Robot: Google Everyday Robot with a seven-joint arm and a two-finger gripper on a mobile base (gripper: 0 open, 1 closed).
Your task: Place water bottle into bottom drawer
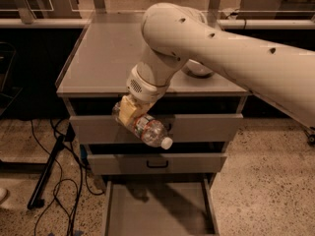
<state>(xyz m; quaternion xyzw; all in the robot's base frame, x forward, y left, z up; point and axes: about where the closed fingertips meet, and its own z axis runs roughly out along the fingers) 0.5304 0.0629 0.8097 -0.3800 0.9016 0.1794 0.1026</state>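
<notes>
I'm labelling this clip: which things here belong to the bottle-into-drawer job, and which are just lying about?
Job: clear crinkled plastic water bottle, held by the gripper in front of the grey cabinet; open grey metal bottom drawer below.
Lying about: white bowl, two upper grey drawers, black floor cables.

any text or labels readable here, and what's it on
No text can be read.
The label on the water bottle: red marks, too blurred to read. The gripper holds the bottle in front of the top drawer.
The drawer fronts: no text visible.
</notes>
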